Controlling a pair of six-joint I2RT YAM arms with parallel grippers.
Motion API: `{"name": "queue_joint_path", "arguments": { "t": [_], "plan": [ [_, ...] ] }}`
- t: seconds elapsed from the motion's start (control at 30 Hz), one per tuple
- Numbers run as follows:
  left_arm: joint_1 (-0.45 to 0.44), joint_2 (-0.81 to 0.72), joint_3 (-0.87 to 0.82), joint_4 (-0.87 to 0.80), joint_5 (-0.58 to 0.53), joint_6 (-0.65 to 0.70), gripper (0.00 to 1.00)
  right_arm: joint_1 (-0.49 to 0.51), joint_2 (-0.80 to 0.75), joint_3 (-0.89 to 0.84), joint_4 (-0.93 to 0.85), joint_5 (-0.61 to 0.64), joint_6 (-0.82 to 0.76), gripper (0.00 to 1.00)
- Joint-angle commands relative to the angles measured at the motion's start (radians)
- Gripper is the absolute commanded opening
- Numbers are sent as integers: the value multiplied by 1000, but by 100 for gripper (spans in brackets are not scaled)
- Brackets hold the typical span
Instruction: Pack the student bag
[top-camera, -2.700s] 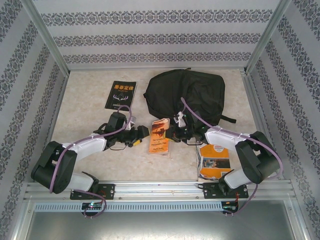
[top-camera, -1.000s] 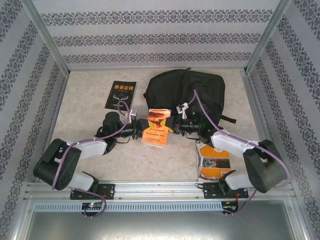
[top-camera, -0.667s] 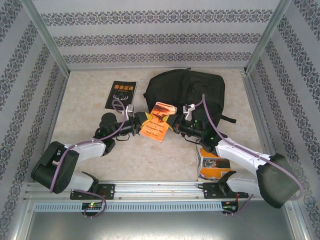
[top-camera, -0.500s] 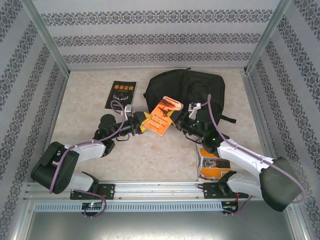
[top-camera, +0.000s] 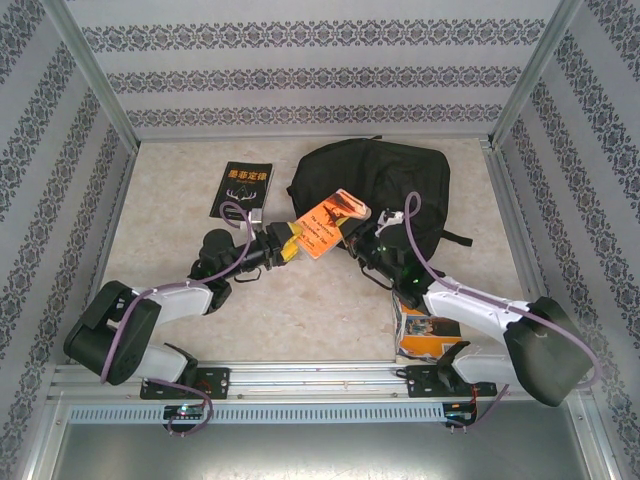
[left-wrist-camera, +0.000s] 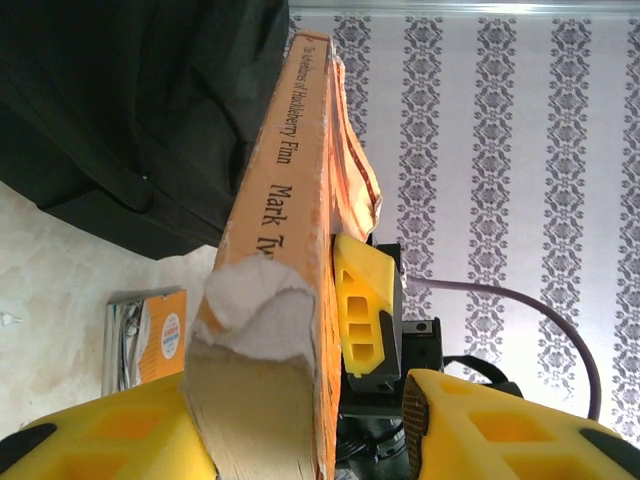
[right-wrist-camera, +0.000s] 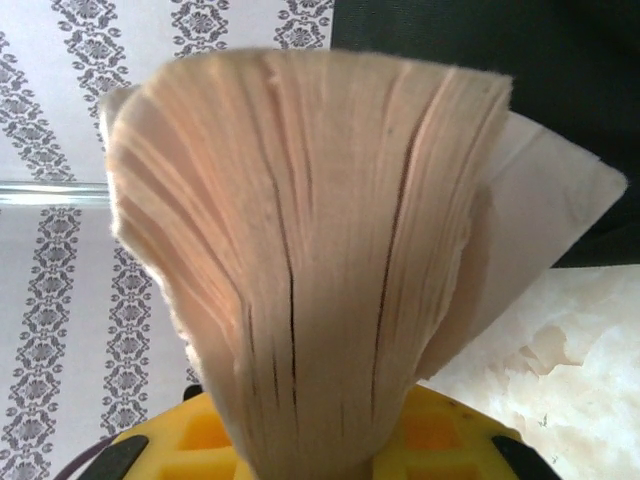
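Note:
The student bag (top-camera: 385, 185), a big black fabric backpack, lies at the back centre of the table. An orange paperback (top-camera: 325, 222) hangs tilted over the bag's front edge, between the two grippers. My right gripper (top-camera: 350, 232) is shut on the book's page edge; in its wrist view the fanned pages (right-wrist-camera: 300, 250) rise from its yellow fingers (right-wrist-camera: 180, 450). My left gripper (top-camera: 285, 243) straddles the spine (left-wrist-camera: 290, 200). It is open, with one finger against the book and a gap at the other finger (left-wrist-camera: 470, 430). The bag (left-wrist-camera: 130, 110) shows dark behind.
A black-covered book (top-camera: 244, 188) lies flat at the back left. An orange-and-white book (top-camera: 428, 325) lies by the right arm's base, also seen on the table (left-wrist-camera: 150, 335) in the left wrist view. Patterned walls and metal posts close in the table.
The orange book has been lifted off the table and carried back toward the bag, tilting up. The left gripper's jaws have narrowed. The right arm has stretched forward with the book.

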Motion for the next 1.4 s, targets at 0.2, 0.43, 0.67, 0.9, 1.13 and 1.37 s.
{"name": "queue_joint_path", "arguments": {
  "t": [0.2,0.43,0.67,0.9,1.13,1.37],
  "plan": [
    [-41,14,62,18,-38,81,51,59,34,30,107,103,65,0],
    [-60,25,86,-22,-58,108,49,92,59,50,124,129,67,0],
    [-63,3,88,-70,-71,133,37,117,38,36,69,199,60,0],
    [-62,-40,111,-230,-84,203,18,146,38,49,-24,242,79,0],
    [-11,-173,150,-482,-90,311,0,138,-61,142,-358,288,-147,49],
    [117,-413,279,-1013,-158,568,0,83,-155,224,-724,442,-398,56]
  ]
}}
